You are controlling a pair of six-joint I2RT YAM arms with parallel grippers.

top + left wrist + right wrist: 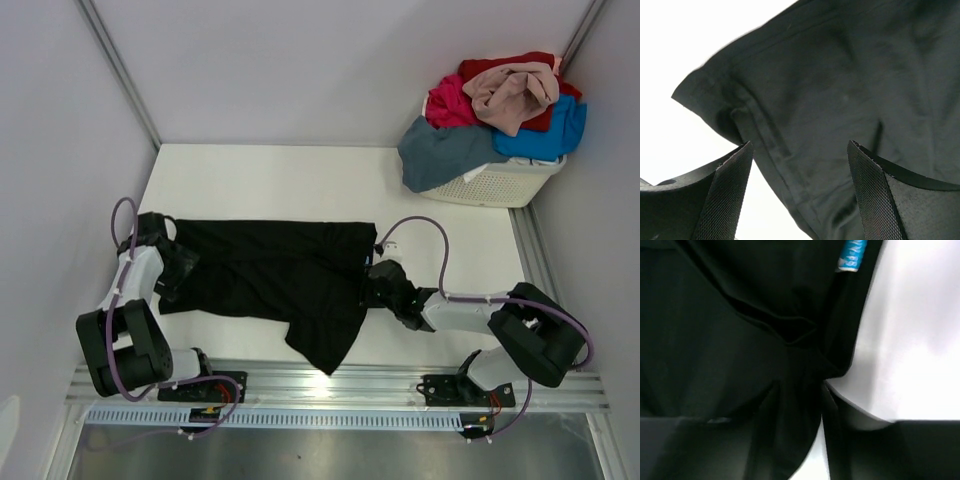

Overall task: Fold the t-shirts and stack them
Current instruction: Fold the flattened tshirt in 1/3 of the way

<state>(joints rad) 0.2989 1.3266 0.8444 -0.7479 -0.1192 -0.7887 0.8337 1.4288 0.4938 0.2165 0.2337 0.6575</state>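
Note:
A black t-shirt (280,275) lies spread across the white table, one flap hanging toward the near edge. My left gripper (183,268) sits at its left end. In the left wrist view this gripper (800,145) is open, with the shirt's hemmed corner (805,100) lying under the gap. My right gripper (372,288) is at the shirt's right edge. In the right wrist view its jaws (800,390) stand narrow around a bunched black fold (795,405). A sliver of table shows beside the right finger (850,415). The left finger is lost against the dark cloth.
A white slotted basket (500,185) stands at the back right. Heaped in it are beige-pink (515,95), red (500,68), magenta (450,103), bright blue (550,135) and slate grey-blue (445,150) t-shirts. Walls close in the table on both sides.

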